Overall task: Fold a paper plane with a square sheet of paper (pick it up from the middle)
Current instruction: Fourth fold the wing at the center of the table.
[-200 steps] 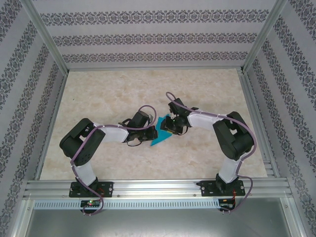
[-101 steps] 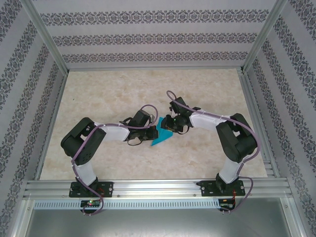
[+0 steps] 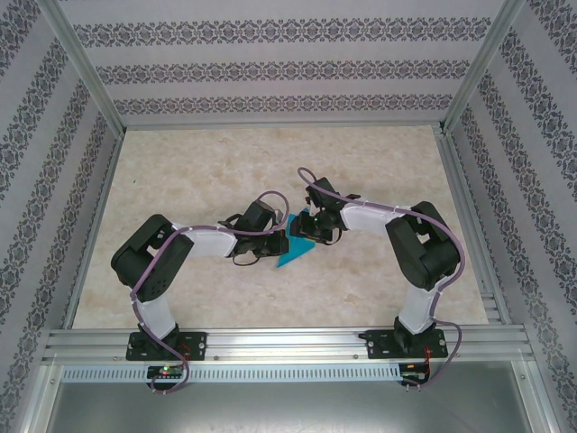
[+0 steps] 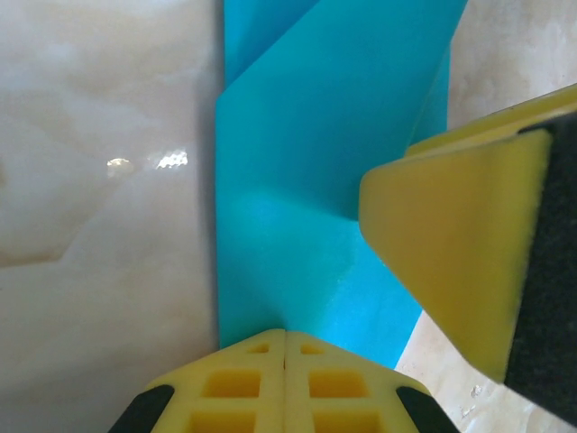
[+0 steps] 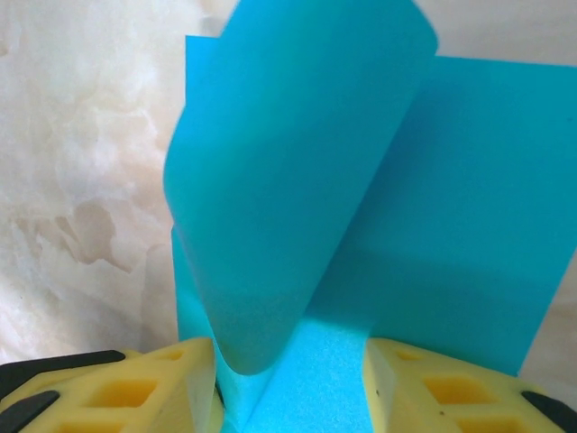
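1. The thin cyan-blue sheet of paper lies partly folded near the middle of the pale marbled tabletop, a little toward its near edge, between the two arms.
2. The left gripper has its yellow fingers pressed together, with the tips at the edge of the sheet. I judge that it works as an anchor, so it should hold its place during the fold.
3. The right gripper stands with a moderate gap. A flap of the sheet curls upward between its fingers, leaning on one of them and not clamped.
4. To do this step well, I think the right gripper must lay the flap over slowly, bring its edge to the centre line, and then press along the crease from one end to the other. A quick move may drag the whole sheet or give a crooked crease.
5. Some things are hard to make out:
   - Whether the left fingers pinch the paper or only press it onto the tabletop — the left wrist view does not decide it.
   - From above, both grippers cover much of the sheet, so its full outline and the number of folds cannot be told.
   - In the right wrist view the raised flap hides the layer behind it.
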`<state>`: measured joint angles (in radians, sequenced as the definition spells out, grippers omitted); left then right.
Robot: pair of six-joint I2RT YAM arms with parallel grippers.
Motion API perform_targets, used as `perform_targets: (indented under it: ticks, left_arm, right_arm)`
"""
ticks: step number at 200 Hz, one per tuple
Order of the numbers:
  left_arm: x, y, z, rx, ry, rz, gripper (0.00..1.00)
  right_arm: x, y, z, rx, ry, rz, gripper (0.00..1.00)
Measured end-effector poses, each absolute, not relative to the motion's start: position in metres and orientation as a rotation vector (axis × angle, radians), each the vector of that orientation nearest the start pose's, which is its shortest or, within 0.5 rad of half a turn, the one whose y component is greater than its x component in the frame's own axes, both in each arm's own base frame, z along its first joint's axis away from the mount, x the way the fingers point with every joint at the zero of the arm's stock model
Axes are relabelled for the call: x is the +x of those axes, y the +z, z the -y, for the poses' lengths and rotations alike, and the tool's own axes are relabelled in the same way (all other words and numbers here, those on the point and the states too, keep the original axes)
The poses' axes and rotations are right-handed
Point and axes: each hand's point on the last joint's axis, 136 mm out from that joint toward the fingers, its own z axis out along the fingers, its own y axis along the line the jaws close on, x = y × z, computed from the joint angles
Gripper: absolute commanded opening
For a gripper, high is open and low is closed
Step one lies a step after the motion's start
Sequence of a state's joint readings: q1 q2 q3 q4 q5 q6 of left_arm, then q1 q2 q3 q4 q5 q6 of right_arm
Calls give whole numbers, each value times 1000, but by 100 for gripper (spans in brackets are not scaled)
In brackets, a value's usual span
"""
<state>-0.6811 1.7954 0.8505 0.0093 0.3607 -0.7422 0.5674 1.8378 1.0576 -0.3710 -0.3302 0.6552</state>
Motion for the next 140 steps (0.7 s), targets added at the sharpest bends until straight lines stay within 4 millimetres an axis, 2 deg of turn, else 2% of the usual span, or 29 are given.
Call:
perform_targets:
  ticks: [73, 117, 140]
  left_arm:
    - [277, 23, 300, 77, -936, -2756, 12]
    - [290, 64, 289, 16, -959, -2644, 12]
    - [294, 71, 291, 0, -982, -2617, 12]
  right_arm:
    - [312, 16, -263, -12, 606, -2928, 45]
    - [312, 14, -262, -10, 595, -2934, 44]
    - [312, 14, -261, -9, 591, -2933, 44]
